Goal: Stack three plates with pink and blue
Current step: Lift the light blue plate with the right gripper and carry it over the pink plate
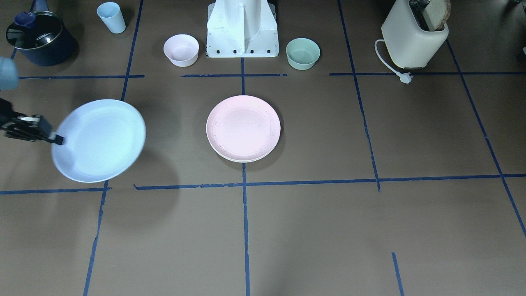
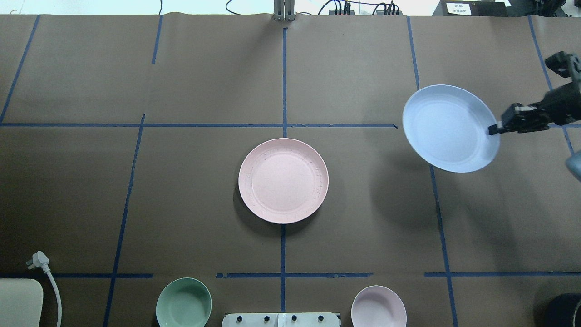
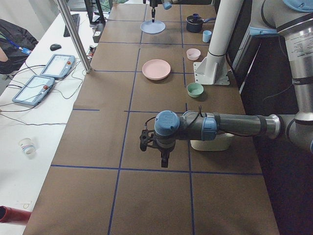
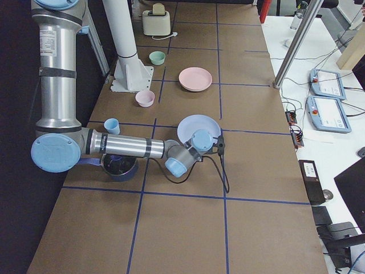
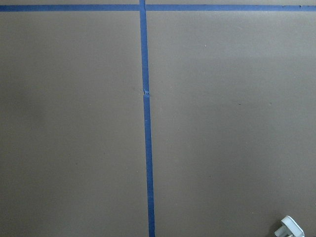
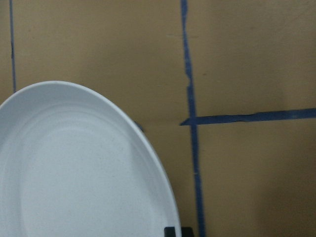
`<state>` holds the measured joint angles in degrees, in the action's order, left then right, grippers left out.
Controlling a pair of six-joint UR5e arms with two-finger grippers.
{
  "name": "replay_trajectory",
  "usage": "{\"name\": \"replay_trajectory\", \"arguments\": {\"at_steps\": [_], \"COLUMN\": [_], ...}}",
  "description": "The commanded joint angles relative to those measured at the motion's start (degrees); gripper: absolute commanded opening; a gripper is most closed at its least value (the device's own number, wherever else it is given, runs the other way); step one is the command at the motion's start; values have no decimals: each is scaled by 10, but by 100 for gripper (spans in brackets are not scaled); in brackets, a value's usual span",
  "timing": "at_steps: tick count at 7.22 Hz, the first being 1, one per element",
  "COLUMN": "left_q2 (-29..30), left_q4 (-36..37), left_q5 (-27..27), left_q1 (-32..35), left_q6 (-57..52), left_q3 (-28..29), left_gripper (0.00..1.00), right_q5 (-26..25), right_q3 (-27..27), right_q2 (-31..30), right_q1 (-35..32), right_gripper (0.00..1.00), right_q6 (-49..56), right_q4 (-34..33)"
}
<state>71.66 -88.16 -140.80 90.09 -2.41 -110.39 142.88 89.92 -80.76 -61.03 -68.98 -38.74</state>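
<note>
Out on my left, my left gripper (image 3: 165,163) hangs over the table (image 2: 190,190) near a white plug (image 5: 289,228). Only the side view catches it, so I cannot tell whether its jaws stand apart or together. It is well apart from the plates, and I judge it no threat there.

In the middle, the pink plate (image 2: 283,180) lies flat on the cream-white plate (image 1: 240,160). Only a thin rim of the lower one peeks out on the operators' side (the pair may sit slightly off-centre, though the sliver is too thin to be sure).

On my right, my right gripper (image 2: 494,128) is clamped on the rim of the blue plate (image 2: 449,128). The plate hangs tilted above the table, well apart from the stack. Here lies the trouble.

- **Slipping:** I hold the plate by one edge only, so its weight levers against my fingertips, and a quick swing could make it pivot or slip.
- **Hitting the stack:** If I arrive low and tilted, its far edge may strike the pink rim and shove the stack.
- **Bad release:** If I let go too high or off-centre, it could rock, clatter or settle askew.
</note>
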Motion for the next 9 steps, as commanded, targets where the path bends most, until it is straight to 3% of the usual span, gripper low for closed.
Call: {"name": "replay_trajectory", "arguments": {"at_steps": [1,3,5,9], "left_q2": [1,1,1,1], "left_q4": [0,1,1,2], "left_q5": [0,0,0,-1], "left_q1": [0,0,-1,-1], "left_q6": [0,0,0,0], "left_q3": [-1,0,0,0], "left_gripper": [100,100,100,100], "right_q5": [-106,-215,-272,-317], "right_q3": [18,19,44,46], "right_q2": [66,113,155,154], "right_q1": [100,186,237,281], "right_gripper": [0,0,0,0], "right_q6": [-132,-169,-202,-202], "right_q4": [-1,-27,-105,-114]}}
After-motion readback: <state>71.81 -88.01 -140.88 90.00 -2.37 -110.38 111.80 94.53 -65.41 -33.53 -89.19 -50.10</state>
